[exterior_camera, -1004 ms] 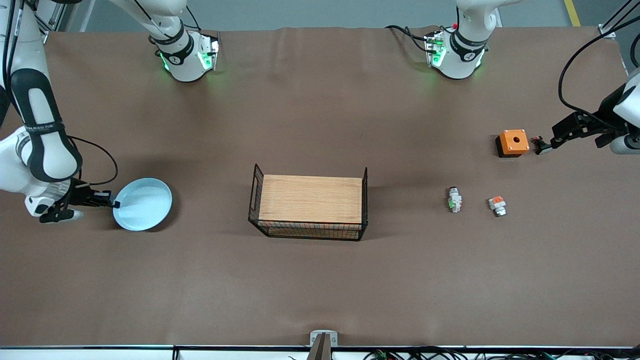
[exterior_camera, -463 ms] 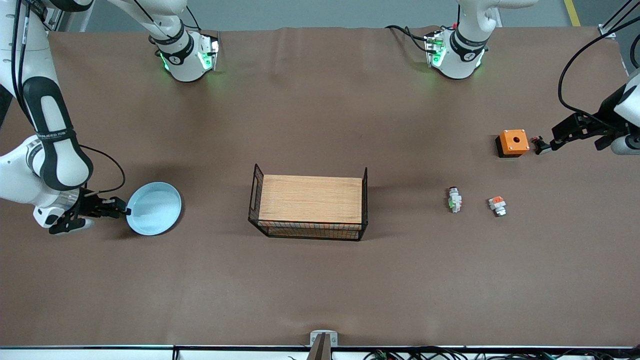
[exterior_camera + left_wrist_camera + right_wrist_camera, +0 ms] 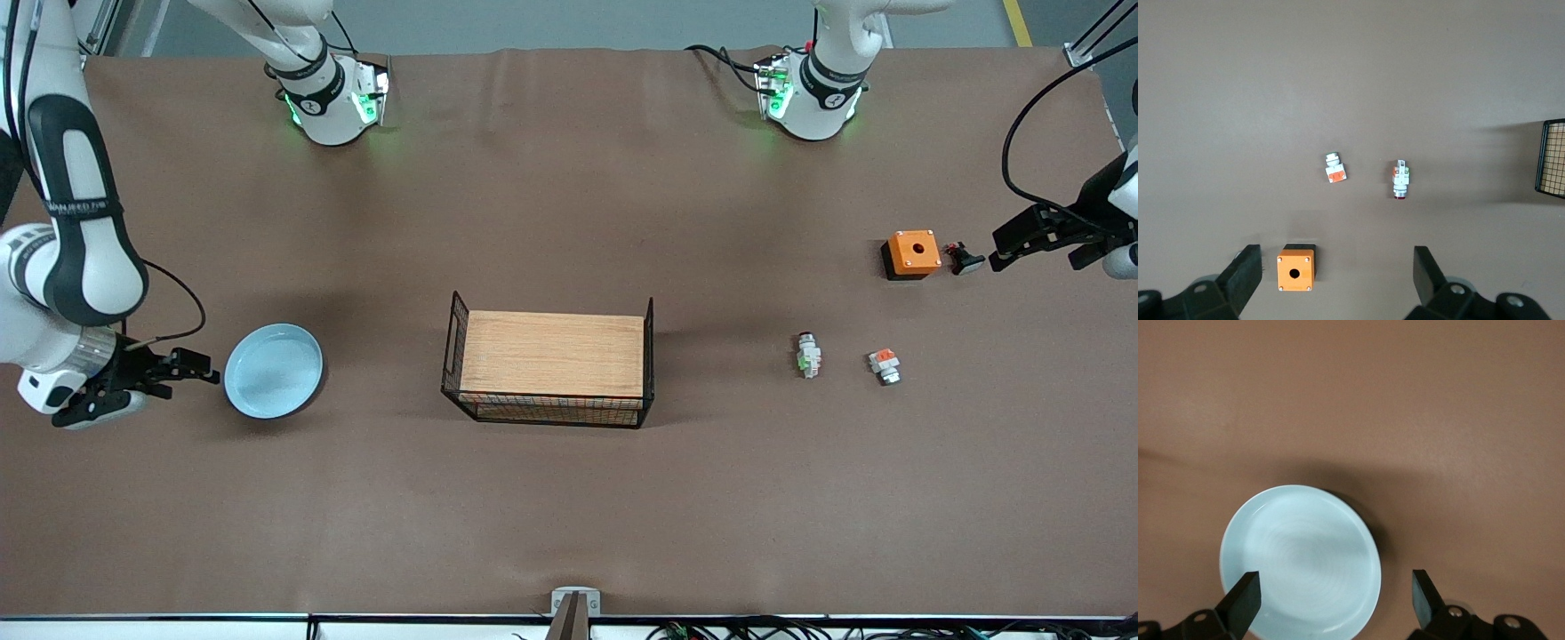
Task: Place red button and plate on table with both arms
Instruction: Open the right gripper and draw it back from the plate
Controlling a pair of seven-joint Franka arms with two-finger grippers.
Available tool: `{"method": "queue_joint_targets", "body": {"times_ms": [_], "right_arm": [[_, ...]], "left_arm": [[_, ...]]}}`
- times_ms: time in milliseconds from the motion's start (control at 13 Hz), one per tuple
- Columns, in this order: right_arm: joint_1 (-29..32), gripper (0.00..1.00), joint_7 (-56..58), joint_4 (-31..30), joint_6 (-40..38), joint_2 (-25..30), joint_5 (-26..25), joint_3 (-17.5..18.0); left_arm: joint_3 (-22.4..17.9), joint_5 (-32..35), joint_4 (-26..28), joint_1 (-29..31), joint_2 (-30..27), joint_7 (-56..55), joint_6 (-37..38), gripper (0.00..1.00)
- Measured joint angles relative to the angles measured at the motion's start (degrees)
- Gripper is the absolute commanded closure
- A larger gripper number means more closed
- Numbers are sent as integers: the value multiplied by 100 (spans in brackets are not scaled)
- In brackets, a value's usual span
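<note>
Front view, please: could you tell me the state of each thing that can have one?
plate: lying flat, not held
red button: on its side, not held
orange-patch part: on its side, not held
orange box: hole facing up
wire basket: wooden top on
left claw: open, empty
right claw: open, empty, beside plate

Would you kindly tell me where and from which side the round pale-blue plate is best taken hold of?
Take the round pale-blue plate by its raised rim, at the edge toward the right arm's end of the brown table, one finger inside and one outside. It lies flat and looks too wide to span. The open right tool sits beside that edge.
</note>
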State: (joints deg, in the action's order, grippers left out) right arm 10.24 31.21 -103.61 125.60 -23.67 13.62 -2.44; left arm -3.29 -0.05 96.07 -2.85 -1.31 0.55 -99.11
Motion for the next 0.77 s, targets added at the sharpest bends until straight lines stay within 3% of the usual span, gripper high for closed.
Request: {"method": "queue_joint_targets", "body": {"times_ms": [463, 772], "right_arm": [[-987, 0, -2599, 347, -2074, 1384, -1209, 54], [-1348, 0, -3047, 879, -3346, 1969, -1620, 56]], "left_arm": [[97, 0, -12, 65, 4, 0, 0, 0], [120, 0, -41, 64, 0, 0, 0, 0]]}}
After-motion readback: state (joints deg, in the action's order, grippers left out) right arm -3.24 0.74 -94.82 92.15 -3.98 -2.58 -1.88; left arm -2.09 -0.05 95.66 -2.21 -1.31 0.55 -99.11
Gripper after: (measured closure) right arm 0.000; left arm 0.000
